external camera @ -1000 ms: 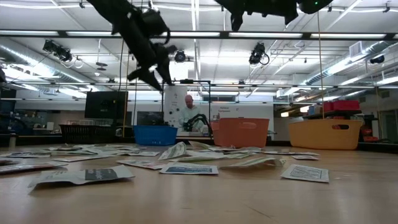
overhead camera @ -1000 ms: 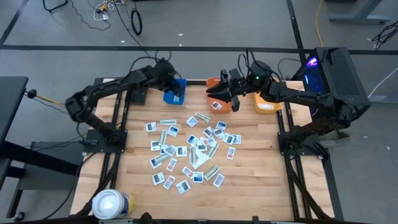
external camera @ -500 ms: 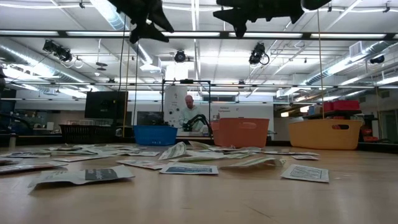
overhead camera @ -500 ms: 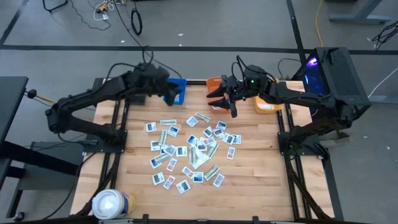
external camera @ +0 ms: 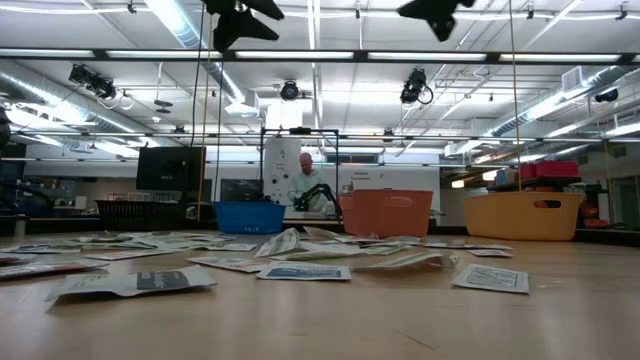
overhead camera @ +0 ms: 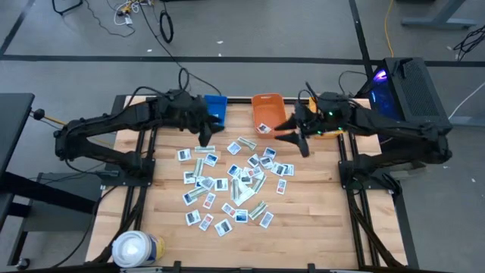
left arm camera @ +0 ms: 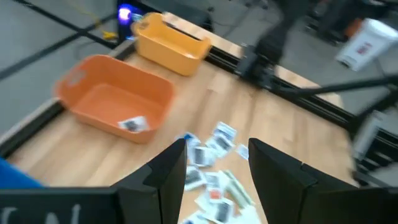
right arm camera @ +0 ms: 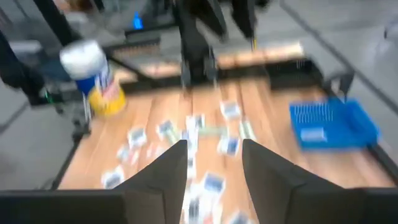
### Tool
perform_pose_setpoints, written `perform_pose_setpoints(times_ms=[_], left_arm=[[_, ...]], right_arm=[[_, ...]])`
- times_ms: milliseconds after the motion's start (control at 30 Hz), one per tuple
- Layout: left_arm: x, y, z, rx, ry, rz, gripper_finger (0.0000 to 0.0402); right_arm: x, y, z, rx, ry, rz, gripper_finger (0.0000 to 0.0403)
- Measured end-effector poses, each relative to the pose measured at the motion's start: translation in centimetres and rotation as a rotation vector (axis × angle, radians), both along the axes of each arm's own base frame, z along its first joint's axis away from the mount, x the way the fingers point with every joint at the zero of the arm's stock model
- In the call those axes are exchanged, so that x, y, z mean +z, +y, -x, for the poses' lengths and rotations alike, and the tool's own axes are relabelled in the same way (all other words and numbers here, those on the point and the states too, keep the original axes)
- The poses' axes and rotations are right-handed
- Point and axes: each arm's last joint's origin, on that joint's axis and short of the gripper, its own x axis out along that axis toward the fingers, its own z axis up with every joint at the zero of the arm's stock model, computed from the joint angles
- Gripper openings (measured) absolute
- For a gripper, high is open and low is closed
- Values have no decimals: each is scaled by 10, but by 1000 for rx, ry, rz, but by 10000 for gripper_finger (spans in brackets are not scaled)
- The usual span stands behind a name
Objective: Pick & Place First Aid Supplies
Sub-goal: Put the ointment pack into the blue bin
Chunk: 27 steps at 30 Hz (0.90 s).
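Note:
The first aid packets (overhead camera: pixel 236 179) lie scattered flat across the middle of the table, white with blue or red print, plus some pale greenish strips; they also show in the low view as packets (external camera: pixel 300 262). One packet (left arm camera: pixel 132 124) lies in the orange bin, one packet (right arm camera: pixel 311 134) in the blue bin. My left gripper (overhead camera: pixel 204 136) hovers open and empty high over the pile's far left edge, in front of the blue bin. My right gripper (overhead camera: pixel 299 138) hovers open and empty beyond the pile's far right, near the orange bin. Both fingers pairs show a moderate gap: left gripper (left arm camera: pixel 217 168), right gripper (right arm camera: pixel 214 171).
Three bins stand along the far edge: blue bin (overhead camera: pixel 216 108), orange bin (overhead camera: pixel 267 111), and yellow bin (left arm camera: pixel 171 40), partly under my right arm in the high view. A large white tub (overhead camera: pixel 136 249) with a yellow-blue band stands at the near left corner. A person (external camera: pixel 303 185) sits beyond the table.
My left gripper has risen from over the blue bin and moved toward the near edge, over the pile's far left. My right gripper has left the orange bin and swung toward the right and near edges. The packets on the table have not moved.

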Motion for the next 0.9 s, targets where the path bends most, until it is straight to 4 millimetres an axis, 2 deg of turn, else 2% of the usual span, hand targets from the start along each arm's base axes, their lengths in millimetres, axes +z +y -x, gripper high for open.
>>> perform_pose_setpoints(times_ms=[167, 367, 567, 900], left_arm=[[5, -14, 4, -88, -21, 26, 177], [16, -24, 17, -106, -77, 52, 177], [25, -29, 27, -102, -128, 36, 177], [35, -34, 26, -129, -218, 8, 177]], right_arm=[[-10, 17, 23, -16, 197, -25, 157], [-22, 33, 34, 29, 365, -58, 157], [-34, 41, 31, 29, 447, -13, 157], [-92, 45, 17, 67, 493, -14, 161]])
